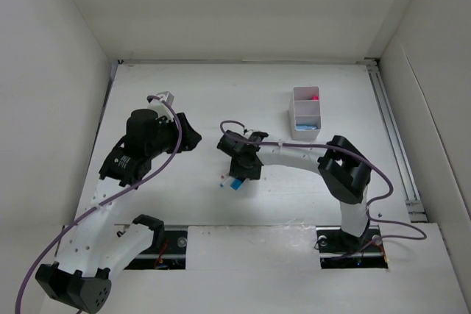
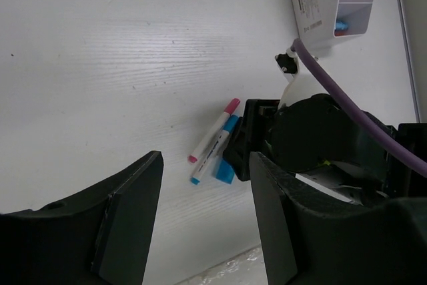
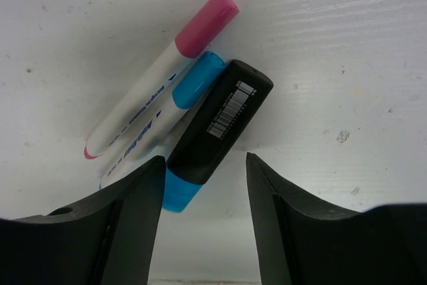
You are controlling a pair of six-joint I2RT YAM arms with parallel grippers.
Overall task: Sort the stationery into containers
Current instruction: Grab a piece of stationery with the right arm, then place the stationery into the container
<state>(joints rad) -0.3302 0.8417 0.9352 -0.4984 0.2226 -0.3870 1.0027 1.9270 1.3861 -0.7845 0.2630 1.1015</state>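
Fingers on your left arm [image 2: 127,218] are hanging apart above the white counter [image 1: 221,86]. A pink-capped white pen [image 3: 157,75] and a blue-capped white pen [image 3: 167,108] are lying against a black blue-ended marker [image 3: 213,125], which your right fingers [image 3: 127,225] are straddling, spread and unclamped. Well right, the white plastic compartmented box [image 2: 313,5] is sitting.

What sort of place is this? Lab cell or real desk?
Probably a lab test cell: plain white panels box in the white table, two robot arms bolted at its edge, only markers and a divided box.
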